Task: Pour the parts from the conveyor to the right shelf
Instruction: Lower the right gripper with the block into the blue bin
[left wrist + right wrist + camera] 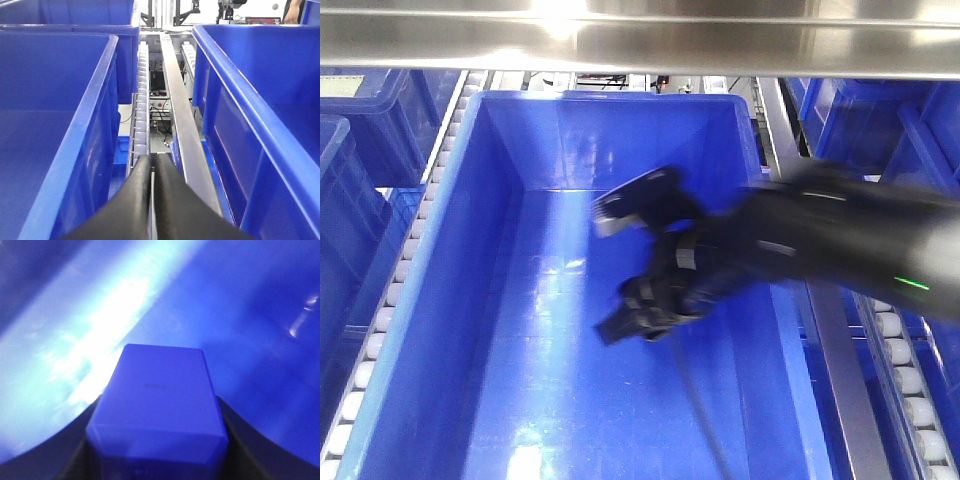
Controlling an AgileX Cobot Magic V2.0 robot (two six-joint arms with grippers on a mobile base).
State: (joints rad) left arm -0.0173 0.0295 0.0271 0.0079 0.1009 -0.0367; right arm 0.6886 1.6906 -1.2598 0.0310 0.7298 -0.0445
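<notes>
One of the parts, a boxy bright blue block (160,390), fills the right wrist view, with my right gripper (157,412) shut on it and dark fingers (82,432) showing on both sides. In the front view the right gripper (625,322) reaches from the right down into a large blue bin (435,300) on the right shelf (640,40); the block itself is hidden there. My left gripper (151,162) is shut and empty, low between two blue bins above the shelf's steel rail (177,105). The conveyor is out of view.
White roller rails (390,295) run along both sides of the bin. More blue bins (365,110) stand at left and right. In the left wrist view, bin walls (102,125) hem in the roller track (142,90). A steel crossbar spans the top of the front view.
</notes>
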